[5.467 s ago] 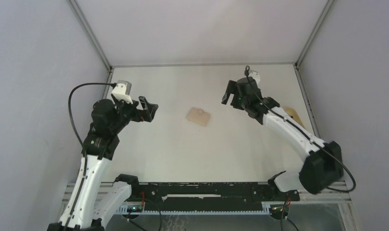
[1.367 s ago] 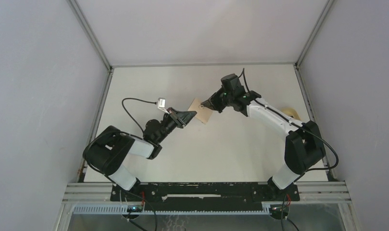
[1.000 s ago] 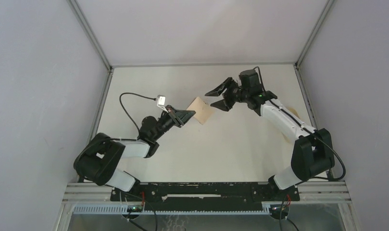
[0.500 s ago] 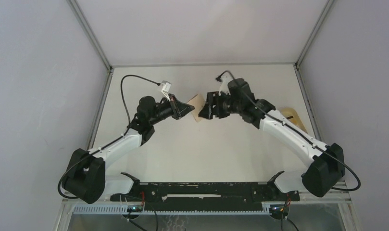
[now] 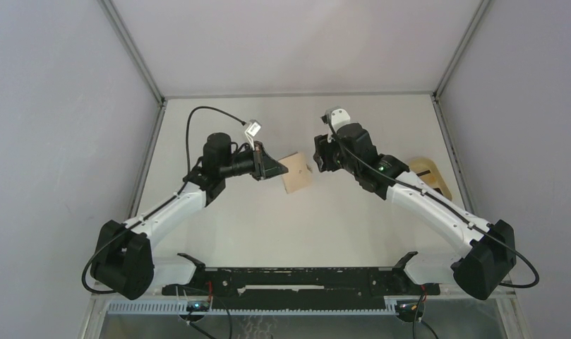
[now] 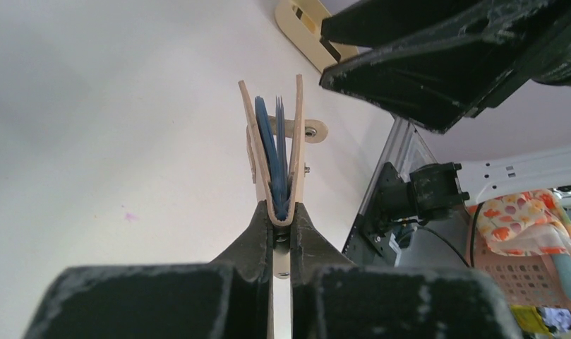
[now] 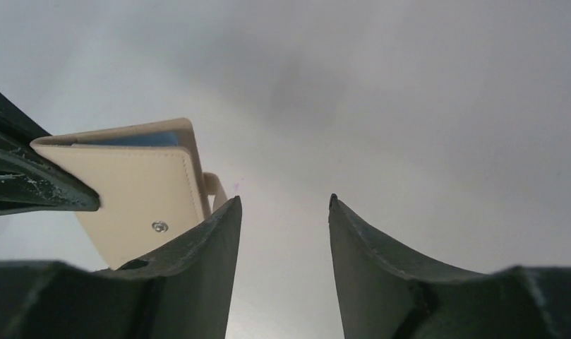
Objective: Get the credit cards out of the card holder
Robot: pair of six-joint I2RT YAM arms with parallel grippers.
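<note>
The tan card holder [image 5: 297, 174] hangs in the air over the table's middle. My left gripper [image 5: 272, 168] is shut on its folded edge [image 6: 276, 210]. Its two flaps gape apart, and the thin blue edges of the credit cards [image 6: 271, 152] show between them. In the right wrist view the card holder [image 7: 130, 189] lies to the left with its snap dot facing me and a strip of blue card [image 7: 145, 139] at its top. My right gripper [image 5: 316, 157] is open just to the right of the holder. Between its fingers [image 7: 284, 201] there is nothing.
A tan oval tray [image 5: 429, 174] lies on the table at the right, under my right forearm, and shows again at the top of the left wrist view [image 6: 301, 22]. Metal frame posts and grey walls close in the white table [image 5: 268, 226].
My left gripper has carried the card holder a little to the right and nearer. My right gripper has turned, moved slightly to the left, and its jaws have narrowed somewhat.
</note>
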